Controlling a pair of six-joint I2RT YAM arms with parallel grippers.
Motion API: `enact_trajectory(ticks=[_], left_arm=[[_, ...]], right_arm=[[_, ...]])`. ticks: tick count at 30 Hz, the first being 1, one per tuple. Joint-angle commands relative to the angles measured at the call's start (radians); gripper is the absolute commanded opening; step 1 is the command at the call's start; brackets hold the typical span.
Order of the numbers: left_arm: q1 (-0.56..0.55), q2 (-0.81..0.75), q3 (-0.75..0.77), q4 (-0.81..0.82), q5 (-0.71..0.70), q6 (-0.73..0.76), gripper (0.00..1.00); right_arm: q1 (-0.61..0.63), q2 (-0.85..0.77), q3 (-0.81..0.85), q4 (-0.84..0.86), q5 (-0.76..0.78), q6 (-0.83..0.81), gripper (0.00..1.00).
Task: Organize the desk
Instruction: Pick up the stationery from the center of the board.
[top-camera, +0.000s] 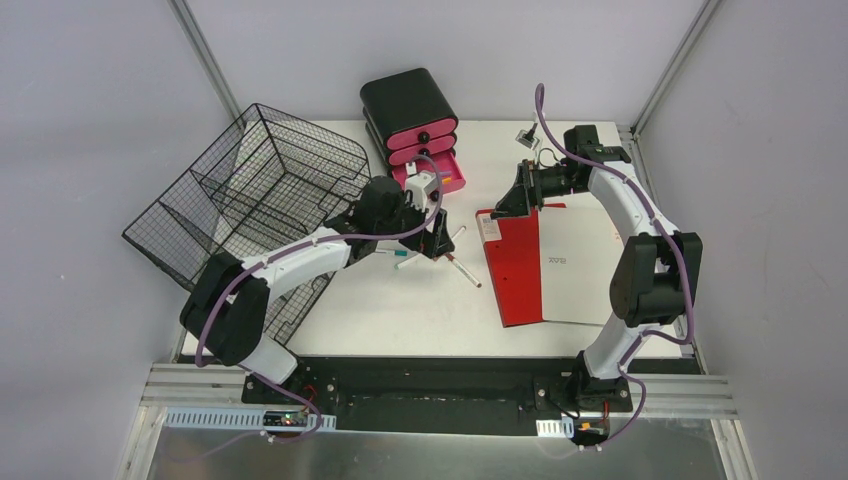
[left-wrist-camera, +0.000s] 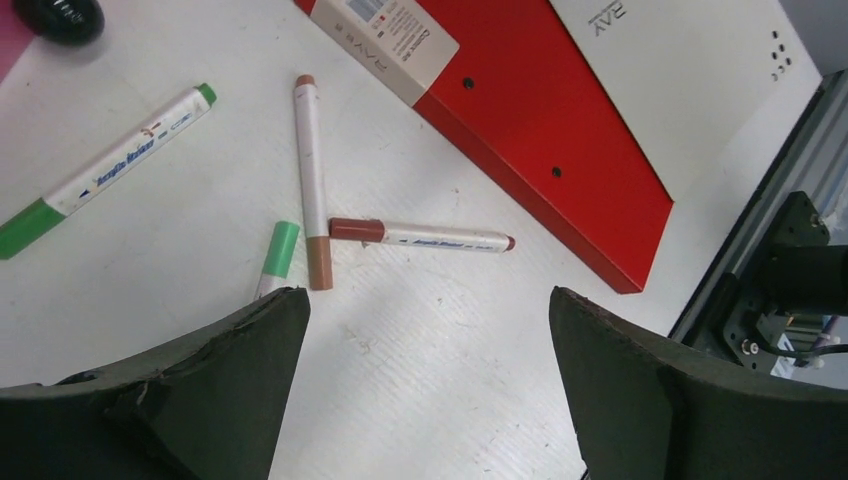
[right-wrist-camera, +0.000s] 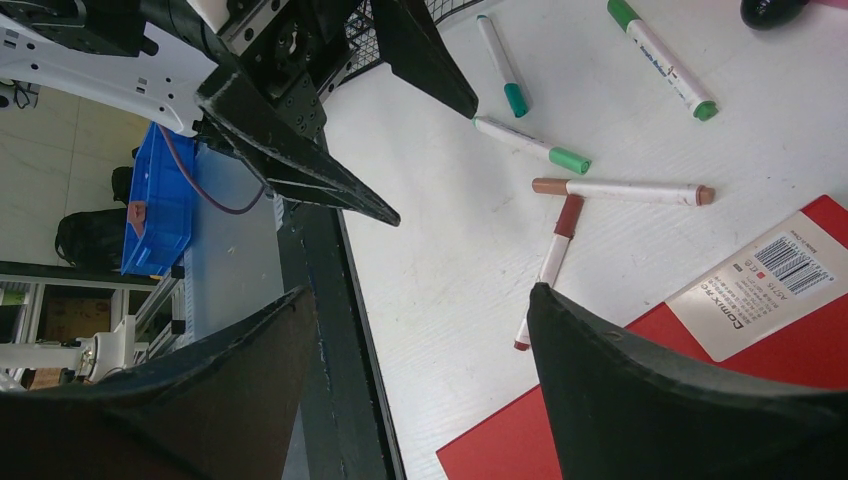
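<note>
L pincer hangs over the middle of the white surface, jaws wide apart, nothing btwn them. In the left wrist view, bare surface fills the gap. Just past the fingertips lie a dark-red marker and a tan-capped marker, meeting at 1 end. A green marker lies farther off.

R pincer is also spread and empty. It sits above the surface's right half, at the far-left corner of the red-and-white binder.

A wire basket overhangs the surface's left edge. A black-and-pink drawer unit stands at the far edge.
</note>
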Motion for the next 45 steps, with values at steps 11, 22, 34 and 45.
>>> enact_trajectory(ticks=[11, 22, 34, 45], left_arm=[[-0.002, 0.057, 0.105, -0.236, -0.191, 0.148, 0.86], [-0.047, 0.233, 0.276, -0.381, -0.289, 0.254, 0.70], [-0.091, 0.356, 0.361, -0.469, -0.372, 0.317, 0.46], [-0.098, 0.424, 0.388, -0.505, -0.428, 0.343, 0.42]], right_arm=[[-0.005, 0.000, 0.040, 0.005, -0.012, -0.031, 0.80], [-0.005, 0.006, 0.042, 0.002, -0.005, -0.034, 0.80], [-0.005, 0.009, 0.045, -0.006, -0.004, -0.041, 0.80], [-0.005, 0.013, 0.048, -0.010, -0.004, -0.043, 0.80]])
